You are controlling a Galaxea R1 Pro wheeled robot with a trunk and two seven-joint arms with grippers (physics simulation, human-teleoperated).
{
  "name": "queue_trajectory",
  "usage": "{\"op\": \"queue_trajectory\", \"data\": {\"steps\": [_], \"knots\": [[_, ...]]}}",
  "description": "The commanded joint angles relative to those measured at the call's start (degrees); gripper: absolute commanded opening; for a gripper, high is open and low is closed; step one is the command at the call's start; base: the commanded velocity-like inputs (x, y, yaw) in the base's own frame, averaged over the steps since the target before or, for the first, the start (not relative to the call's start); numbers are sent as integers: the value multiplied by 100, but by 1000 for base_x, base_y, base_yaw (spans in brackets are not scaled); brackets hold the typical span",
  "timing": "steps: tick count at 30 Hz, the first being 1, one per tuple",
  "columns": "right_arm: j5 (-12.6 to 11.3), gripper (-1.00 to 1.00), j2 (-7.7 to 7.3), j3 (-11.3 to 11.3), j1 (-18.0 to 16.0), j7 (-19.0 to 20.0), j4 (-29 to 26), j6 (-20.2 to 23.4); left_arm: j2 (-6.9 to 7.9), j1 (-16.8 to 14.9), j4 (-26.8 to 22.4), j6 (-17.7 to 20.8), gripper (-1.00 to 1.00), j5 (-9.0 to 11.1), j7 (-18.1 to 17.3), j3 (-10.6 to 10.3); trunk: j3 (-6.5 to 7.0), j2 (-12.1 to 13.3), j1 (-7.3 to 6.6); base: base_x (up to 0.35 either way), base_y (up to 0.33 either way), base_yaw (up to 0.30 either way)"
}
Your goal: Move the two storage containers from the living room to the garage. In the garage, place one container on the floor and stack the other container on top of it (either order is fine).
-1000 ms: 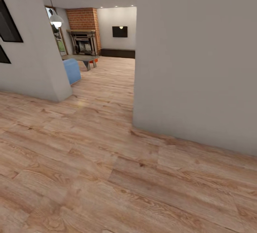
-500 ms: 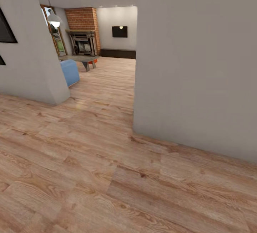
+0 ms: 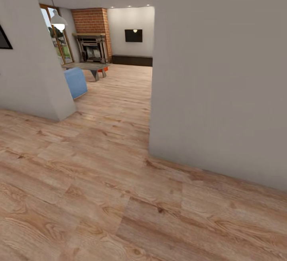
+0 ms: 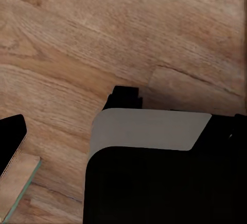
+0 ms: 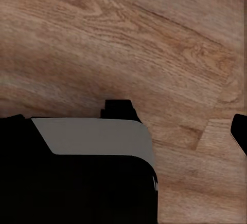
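Past the opening ahead lies the living room, with its red brick fireplace (image 3: 92, 33), a blue sofa (image 3: 75, 81) and light wood-plank flooring (image 3: 119, 89). A small orange-red patch (image 3: 103, 69) shows beside the low table (image 3: 89, 66); it is too small to say whether it is a storage container. In the left wrist view a dark fingertip (image 4: 10, 136) sits at the picture's edge over bare planks. A dark fingertip (image 5: 241, 131) shows likewise in the right wrist view. Nothing lies between the fingers of either gripper.
A pale wall (image 3: 219, 73) stands close on the right, with its corner (image 3: 150, 141) at the opening. Another wall's corner (image 3: 59, 109) narrows the passage on the left. A long dark low cabinet (image 3: 132, 60) runs along the far wall. My own dark base (image 4: 154, 172) shows under both wrists.
The whole head view has shifted: the left wall and its dark frames slid out leftward, and more of the glass door shows. Nothing in the room itself has moved.
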Motion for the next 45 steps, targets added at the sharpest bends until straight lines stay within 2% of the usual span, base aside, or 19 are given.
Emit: {"op": "queue_trajectory", "data": {"steps": [1, 10, 45], "knots": [[-55, 100, 4, 46, -7, -2, 18, -35, -1, -3, -3, 17, 100, 37, 15, -1, -5, -2, 3, 322, 0, 0], [-53, 100, 18, 48, -5, -2, 18, -33, -7, -3, -3, 17, 100, 37, 15, -1, -5, -2, 3, 322, 0, 111], [-46, 100, 21, 48, -7, -2, 18, -39, -6, -3, -3, 17, 100, 37, 15, -1, -5, -2, 3, 322, 0, 270]]}}
